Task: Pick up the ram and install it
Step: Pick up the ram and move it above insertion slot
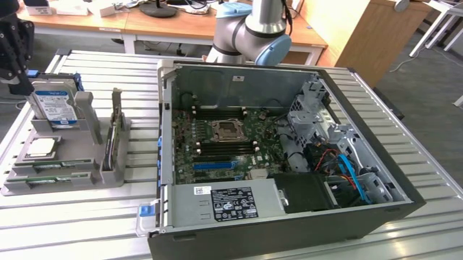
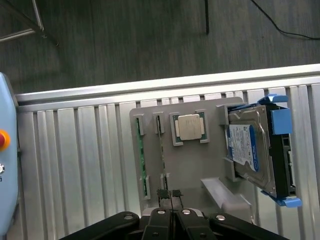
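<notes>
Ram (image 2: pixel 161 150): a slim green stick standing on edge in a slot of the grey holder (image 2: pixel 200 165), not yet lifted.
Second stick (image 2: pixel 141 150): same kind, in the next slot, along the holder's edge farthest from the hard drive (image 2: pixel 250 150).
Gripper (image 2: pixel 171 194): fingers pressed together, holding nothing, poised over the holder just beside one end of the ram.
Processor (image 2: pixel 190 126): lies flat in the holder between the sticks and the hard drive.
Holder's place: near the edge of the bench (image 1: pixel 72 227) at the exterior view's left, apart from the open computer case (image 1: pixel 405 189).
Motherboard (image 1: pixel 217 157): lies flat inside the case, with its long black slots on both sides of the processor socket.
Risk, grip: closed fingers cannot straddle the stick. Lowered like this, they would press on its top edge or knock the holder.
Risk, neighbour: the sticks stand close together, so a finger could catch the wrong one.
Risk, fitting: a tilted stick would likely jam in the slot.
Hard to tell: how high the gripper is above the holder, the ram's end under the fingertips, and the state of the slot latches.
Cut off: a dark shape (image 1: pixel 13 49) at the exterior view's left edge.
</notes>
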Motion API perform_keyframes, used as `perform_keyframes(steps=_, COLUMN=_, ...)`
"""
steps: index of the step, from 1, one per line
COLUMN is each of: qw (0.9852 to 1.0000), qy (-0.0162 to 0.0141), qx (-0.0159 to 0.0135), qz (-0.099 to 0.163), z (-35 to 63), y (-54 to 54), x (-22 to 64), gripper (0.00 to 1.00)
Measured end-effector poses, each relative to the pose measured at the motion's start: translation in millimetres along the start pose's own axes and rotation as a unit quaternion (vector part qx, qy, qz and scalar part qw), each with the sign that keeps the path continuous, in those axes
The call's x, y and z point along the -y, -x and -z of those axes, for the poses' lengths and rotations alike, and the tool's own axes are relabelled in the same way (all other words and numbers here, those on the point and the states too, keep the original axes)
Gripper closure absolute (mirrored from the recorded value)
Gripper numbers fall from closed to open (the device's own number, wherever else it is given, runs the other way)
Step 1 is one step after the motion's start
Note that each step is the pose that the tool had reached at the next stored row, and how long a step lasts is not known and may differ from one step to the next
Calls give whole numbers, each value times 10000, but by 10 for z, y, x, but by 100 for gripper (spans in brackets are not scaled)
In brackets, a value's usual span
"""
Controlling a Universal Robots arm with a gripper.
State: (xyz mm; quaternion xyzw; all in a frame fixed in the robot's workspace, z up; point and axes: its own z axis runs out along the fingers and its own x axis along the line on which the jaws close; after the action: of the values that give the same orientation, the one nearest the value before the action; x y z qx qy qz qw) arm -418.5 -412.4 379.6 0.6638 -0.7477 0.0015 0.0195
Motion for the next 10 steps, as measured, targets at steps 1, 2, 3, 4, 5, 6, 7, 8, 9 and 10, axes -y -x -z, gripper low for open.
perform_keyframes(steps=1, qw=10000, qy=-6, qx=1, qz=1, z=0, y=0, x=1, gripper=89)
perform_keyframes(steps=2, qw=10000, qy=-6, qx=1, qz=0, z=0, y=0, x=1, gripper=89)
perform_keyframes(steps=3, qw=10000, qy=-7, qx=1, qz=0, z=-1, y=0, x=0, gripper=89)
perform_keyframes(steps=4, qw=10000, qy=-14, qx=2, qz=-1, z=0, y=0, x=-1, gripper=89)
perform_keyframes(steps=5, qw=10000, qy=-34, qx=10, qz=-2, z=-1, y=0, x=-2, gripper=89)
perform_keyframes(steps=6, qw=10000, qy=-44, qx=13, qz=-1, z=-1, y=0, x=-1, gripper=89)
perform_keyframes(steps=7, qw=10000, qy=-45, qx=13, qz=-2, z=-1, y=0, x=-1, gripper=89)
perform_keyframes(steps=8, qw=10000, qy=-45, qx=13, qz=-1, z=-1, y=0, x=-1, gripper=89)
perform_keyframes(steps=9, qw=10000, qy=-45, qx=13, qz=-1, z=-1, y=0, x=-1, gripper=89)
perform_keyframes(steps=10, qw=10000, qy=-48, qx=13, qz=-2, z=-1, y=0, x=-1, gripper=89)
